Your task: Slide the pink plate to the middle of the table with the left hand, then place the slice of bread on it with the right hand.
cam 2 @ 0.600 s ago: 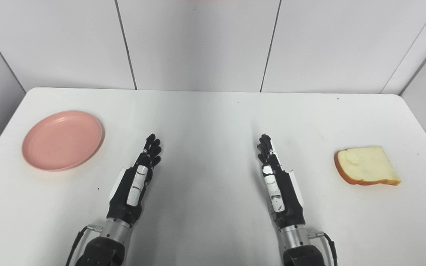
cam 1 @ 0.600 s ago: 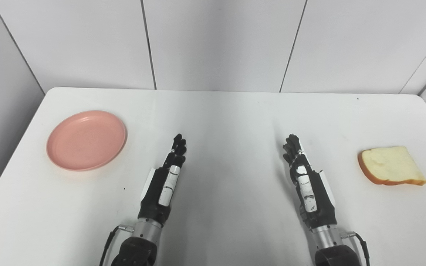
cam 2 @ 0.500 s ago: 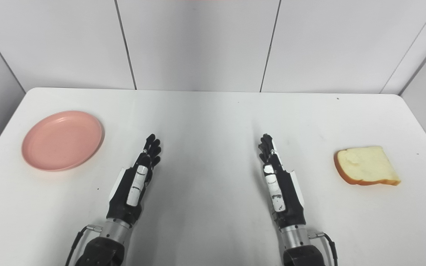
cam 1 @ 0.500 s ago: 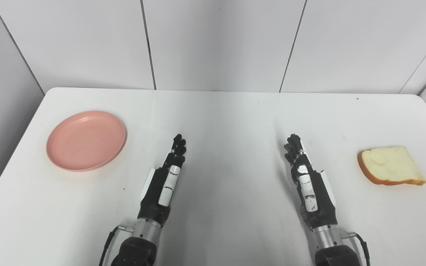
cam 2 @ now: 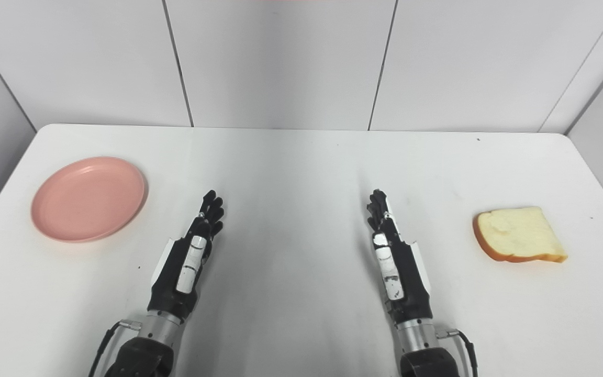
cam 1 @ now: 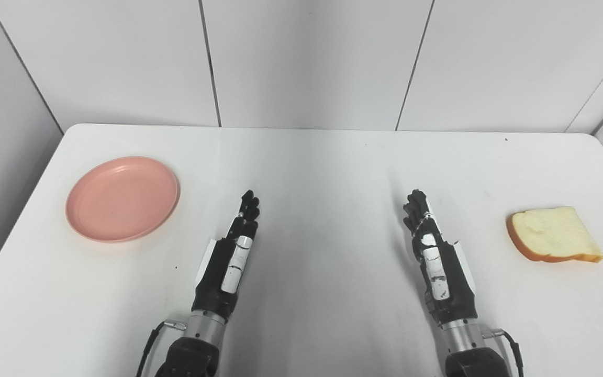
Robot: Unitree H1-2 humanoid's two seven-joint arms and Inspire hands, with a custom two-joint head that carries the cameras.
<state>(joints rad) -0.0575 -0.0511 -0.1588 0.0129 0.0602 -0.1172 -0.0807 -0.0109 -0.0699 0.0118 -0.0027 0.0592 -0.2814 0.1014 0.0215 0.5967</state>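
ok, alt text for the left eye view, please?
Two black robot hands, left and right, reach over a white table, open and holding nothing. A round pink plastic plate sits empty at far left; a slice of white bread lies at far right.

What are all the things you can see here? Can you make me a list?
pink plate: one, pink, empty, far left side of the table
slice of bread: one, pale with a brown crust, lying flat on the far right side of the table
table: one, white, against a white panelled wall
left hand: one, black and white, fingers stretched out, holding nothing, right of the plate and apart from it
right hand: one, black and white, fingers stretched out, holding nothing, left of the bread and apart from it
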